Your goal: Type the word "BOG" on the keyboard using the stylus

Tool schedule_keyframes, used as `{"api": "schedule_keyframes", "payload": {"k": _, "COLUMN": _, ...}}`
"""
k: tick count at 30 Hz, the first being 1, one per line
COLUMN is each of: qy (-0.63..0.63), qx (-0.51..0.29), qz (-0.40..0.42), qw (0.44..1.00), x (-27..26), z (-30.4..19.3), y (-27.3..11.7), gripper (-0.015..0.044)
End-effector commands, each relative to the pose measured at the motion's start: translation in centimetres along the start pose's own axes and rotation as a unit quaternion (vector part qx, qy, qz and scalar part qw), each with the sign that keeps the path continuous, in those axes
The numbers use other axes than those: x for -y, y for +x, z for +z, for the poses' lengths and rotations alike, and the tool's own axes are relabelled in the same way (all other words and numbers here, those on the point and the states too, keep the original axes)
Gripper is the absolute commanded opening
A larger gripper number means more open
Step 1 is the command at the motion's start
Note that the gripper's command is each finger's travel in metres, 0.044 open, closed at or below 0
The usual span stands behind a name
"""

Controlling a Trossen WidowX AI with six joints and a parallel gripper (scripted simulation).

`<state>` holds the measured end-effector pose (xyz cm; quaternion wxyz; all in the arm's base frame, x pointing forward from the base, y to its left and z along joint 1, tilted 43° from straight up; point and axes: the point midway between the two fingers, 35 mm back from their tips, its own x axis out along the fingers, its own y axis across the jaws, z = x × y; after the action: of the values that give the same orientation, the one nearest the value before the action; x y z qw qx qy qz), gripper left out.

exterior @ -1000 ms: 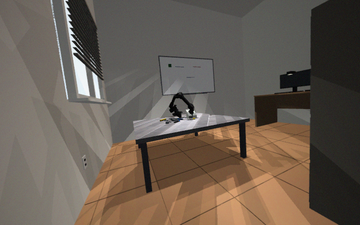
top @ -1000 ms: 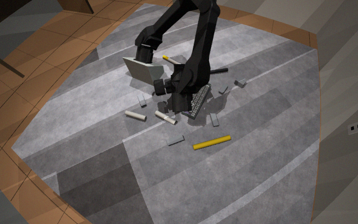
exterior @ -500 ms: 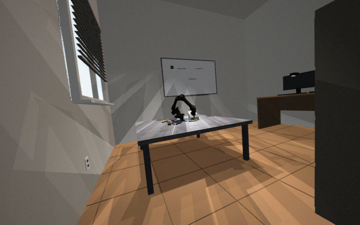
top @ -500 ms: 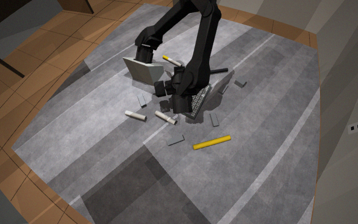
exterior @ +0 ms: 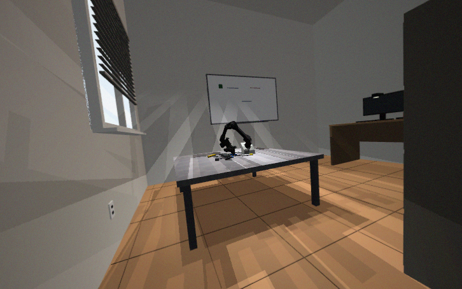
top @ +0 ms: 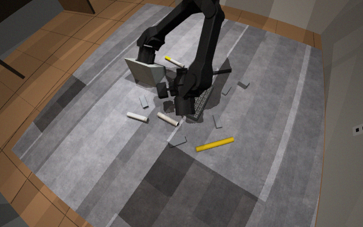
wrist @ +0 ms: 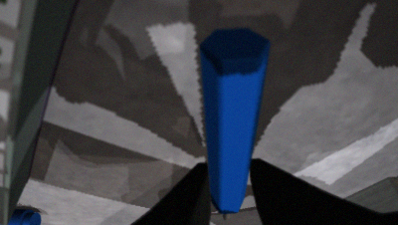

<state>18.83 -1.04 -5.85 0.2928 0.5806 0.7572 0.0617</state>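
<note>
A blue hexagonal stylus stands lengthwise in the wrist view, its thin tip at the lower end. My gripper is shut on it, a black finger against each side near the tip end. The keyboard lies beside the gripper; its dark side wall and a few pale keys show at the left of the wrist view. In the top view the arm covers part of the keyboard, and the fingertips and stylus are hidden. The letters on the keys cannot be read.
A pale wedge stands by the arm's base. White rolls, a yellow rod, a yellow-white rod, a black rod and several grey blocks lie around. Another blue piece lies near the keyboard.
</note>
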Motion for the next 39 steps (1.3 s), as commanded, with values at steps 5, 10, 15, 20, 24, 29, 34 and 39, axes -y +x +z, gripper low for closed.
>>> {"api": "schedule_keyframes", "payload": {"k": 5, "qy": -0.001, "qx": 0.001, "qz": 0.000, "qw": 1.000, "x": 0.0, "z": 0.0, "y": -0.1, "gripper": 0.0000}}
{"api": "schedule_keyframes", "payload": {"k": 10, "qy": 0.000, "qx": 0.001, "qz": -0.001, "qw": 1.000, "x": 0.0, "z": -1.0, "y": -2.1, "gripper": 0.0000}}
{"api": "schedule_keyframes", "payload": {"k": 15, "qy": 0.000, "qx": 0.001, "qz": -0.001, "qw": 1.000, "x": 0.0, "z": -2.4, "y": -4.3, "gripper": 0.0000}}
{"api": "schedule_keyframes", "payload": {"k": 20, "qy": 0.000, "qx": 0.001, "qz": -0.001, "qw": 1.000, "x": 0.0, "z": -2.5, "y": -4.4, "gripper": 0.0000}}
{"api": "schedule_keyframes", "payload": {"k": 24, "qy": -0.023, "qx": 0.010, "qz": 0.020, "qw": 0.999, "x": -0.2, "z": -2.0, "y": -4.1, "gripper": 0.0000}}
{"api": "schedule_keyframes", "payload": {"k": 29, "qy": -0.112, "qx": 0.049, "qz": 0.075, "qw": 0.990, "x": -0.6, "z": -1.0, "y": -4.5, "gripper": 0.0000}}
{"api": "schedule_keyframes", "payload": {"k": 34, "qy": -0.200, "qx": 0.098, "qz": 0.123, "qw": 0.967, "x": -1.1, "z": -0.1, "y": -5.2, "gripper": 0.0000}}
{"api": "schedule_keyframes", "payload": {"k": 39, "qy": -0.284, "qx": 0.154, "qz": 0.160, "qw": 0.933, "x": -1.4, "z": 0.8, "y": -6.1, "gripper": 0.0000}}
